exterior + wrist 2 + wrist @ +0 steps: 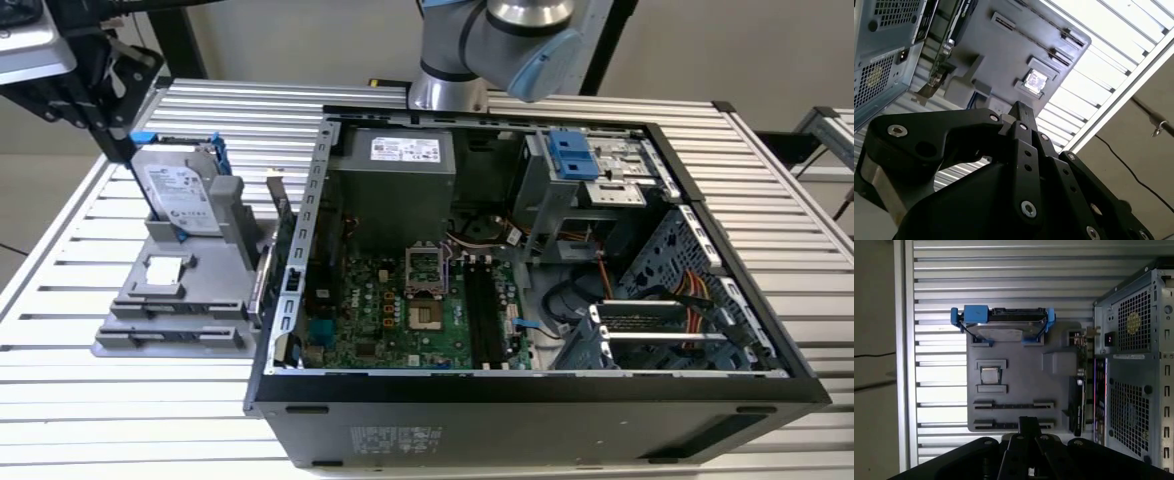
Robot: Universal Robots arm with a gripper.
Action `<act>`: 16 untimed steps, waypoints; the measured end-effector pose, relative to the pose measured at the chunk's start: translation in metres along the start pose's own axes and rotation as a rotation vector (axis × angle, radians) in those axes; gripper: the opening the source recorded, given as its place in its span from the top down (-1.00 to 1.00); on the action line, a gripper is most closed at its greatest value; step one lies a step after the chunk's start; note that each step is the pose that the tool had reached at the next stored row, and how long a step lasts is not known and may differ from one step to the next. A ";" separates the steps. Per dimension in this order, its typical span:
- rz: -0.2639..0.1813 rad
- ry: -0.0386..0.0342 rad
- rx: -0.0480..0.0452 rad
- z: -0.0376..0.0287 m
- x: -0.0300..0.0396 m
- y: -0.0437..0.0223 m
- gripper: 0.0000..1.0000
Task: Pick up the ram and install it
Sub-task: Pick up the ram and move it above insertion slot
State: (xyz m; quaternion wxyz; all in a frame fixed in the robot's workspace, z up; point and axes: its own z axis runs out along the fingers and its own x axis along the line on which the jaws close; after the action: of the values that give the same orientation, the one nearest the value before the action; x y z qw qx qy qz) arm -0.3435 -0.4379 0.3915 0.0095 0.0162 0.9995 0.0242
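One tool [1029, 422], pressed together, over one grey holder [1021, 371] with several slots [1013, 405].

Table [54, 300]: ribbed bare metal slats, satin sheen. Parts holder [1014, 365]: matt grey plastic. Hard drive [1004, 332]: bright metal lid; blue frame [976, 314] of smooth plastic. Computer case [534, 420]: dark matt panel, perforated grey sheet metal. Gripper [1021, 112]: matt black, shiny screw heads.

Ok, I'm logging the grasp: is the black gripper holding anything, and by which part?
Nothing, as far as shows: the black gripper hangs above the grey plastic parts tray, jaws shut together with nothing between them.
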 end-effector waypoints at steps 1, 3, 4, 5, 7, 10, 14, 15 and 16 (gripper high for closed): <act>0.000 0.0001 0.0000 0.0000 0.0000 -0.0007 1.00; 0.000 0.0001 0.0000 0.0000 -0.0001 -0.0021 1.00; 0.000 0.0001 0.0000 0.0000 -0.0001 -0.0029 1.00; 0.000 0.0002 0.0001 -0.0001 -0.0001 -0.0036 1.00; 0.000 0.0003 0.0000 0.0000 -0.0002 -0.0052 1.00; 0.000 0.0004 0.0001 -0.0001 -0.0002 -0.0074 1.00; 0.000 0.0005 0.0000 0.0000 -0.0003 -0.0104 1.00; 0.000 0.0005 0.0000 0.0000 -0.0003 -0.0112 1.00; 0.000 0.0006 0.0000 0.0000 -0.0004 -0.0122 1.00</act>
State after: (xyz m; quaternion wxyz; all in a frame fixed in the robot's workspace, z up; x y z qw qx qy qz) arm -0.3436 -0.4501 0.3909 0.0092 0.0163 0.9995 0.0242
